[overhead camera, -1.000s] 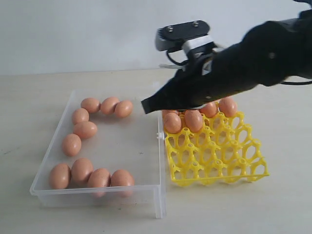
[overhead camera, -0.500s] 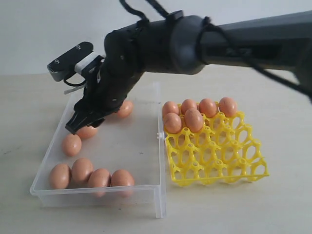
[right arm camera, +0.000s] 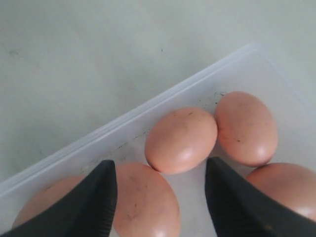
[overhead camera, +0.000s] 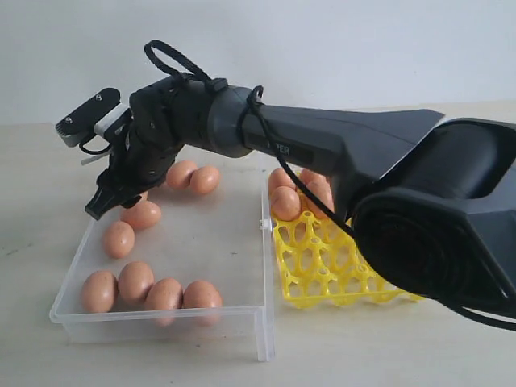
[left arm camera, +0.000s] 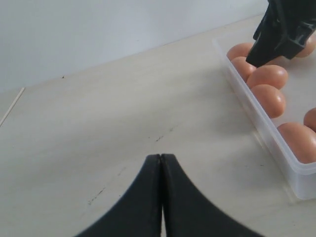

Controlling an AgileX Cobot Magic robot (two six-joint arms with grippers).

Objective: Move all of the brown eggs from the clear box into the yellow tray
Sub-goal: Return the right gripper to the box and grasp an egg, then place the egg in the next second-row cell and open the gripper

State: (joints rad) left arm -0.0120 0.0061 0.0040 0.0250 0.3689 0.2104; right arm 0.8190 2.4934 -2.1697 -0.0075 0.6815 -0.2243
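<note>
Closest to the front of the exterior view, four brown eggs [overhead camera: 164, 294] lie in a row against the near wall of the clear box [overhead camera: 230, 246]. The box rests on the pale tabletop [overhead camera: 419, 355]. Just beside it on the right, next to its small side clasp [overhead camera: 264, 224], stands the yellow tray [overhead camera: 322, 270].

My left gripper [left arm camera: 161, 163] hangs over bare tabletop outside the box's left wall. Its jaws are pressed together with nothing between them.

Farther in, two more eggs lie along the left wall of the box. My right arm [overhead camera: 339, 149] reaches across the tray and the box, and my right gripper [overhead camera: 98, 208] points down over that left wall, toward the far corner. Its fingers [right arm camera: 94, 202] stand well apart and hold nothing. In the right wrist view one egg lies in the gap just past the fingertips, with others crowded around it against the box wall. I cannot tell whether a finger touches any of them.

At the back of the box, two eggs lie side by side. In the tray, the eggs I can see sit in its far left cells. My own arm hides the rest of the tray's far rows.
</note>
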